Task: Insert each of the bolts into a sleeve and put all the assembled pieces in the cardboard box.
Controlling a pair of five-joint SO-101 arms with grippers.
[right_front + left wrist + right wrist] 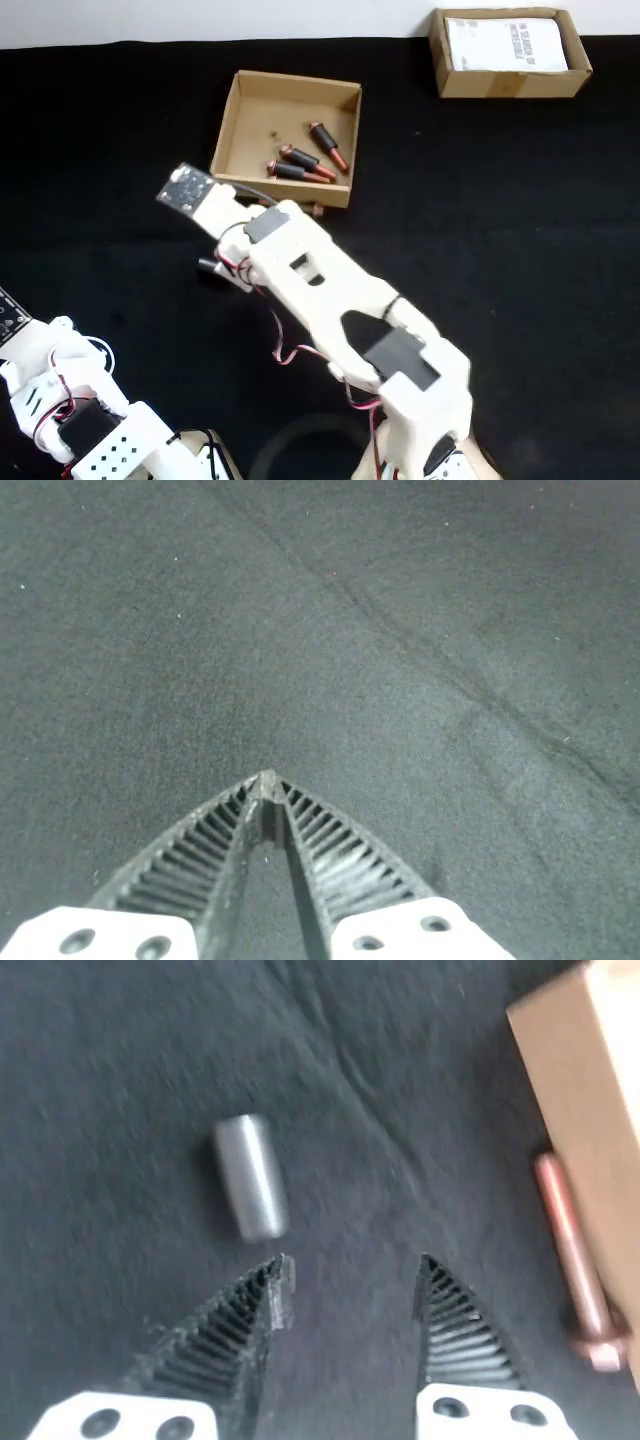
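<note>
Right gripper [352, 1270]: jaws half open, nothing between them, hanging just above the table [500, 250] cloth.

Loose sleeve [250, 1175]: grey, on its side on the cloth, just past one fingertip and not touching it.

Loose bolt [575, 1260]: copper-coloured, flat on the cloth alongside the outer front wall of the box [262, 115]. Touching the wall or just off it, can't tell which. Its flared end is the end nearer the gripper. Bolt and sleeve are apart, and the gap of the open jaws faces the cloth between them.

Box: open top, mid-table toward the far edge. Three assembled pieces [300, 158] lie flat inside, all in its right half. Two are close together near the front wall, and the third is angled by the right wall.

Right arm [330, 290]: stretched diagonally from the near edge up to the box's front left corner.

Left gripper [265, 785]: jaws fully closed, tips meeting, gripping nothing, over bare cloth. Left arm [70, 400] is folded back at the near left corner of the table, well apart from box, bolt and sleeve.

Second box [510, 82] sits at the far right corner with a paper [505, 42] in it.
</note>
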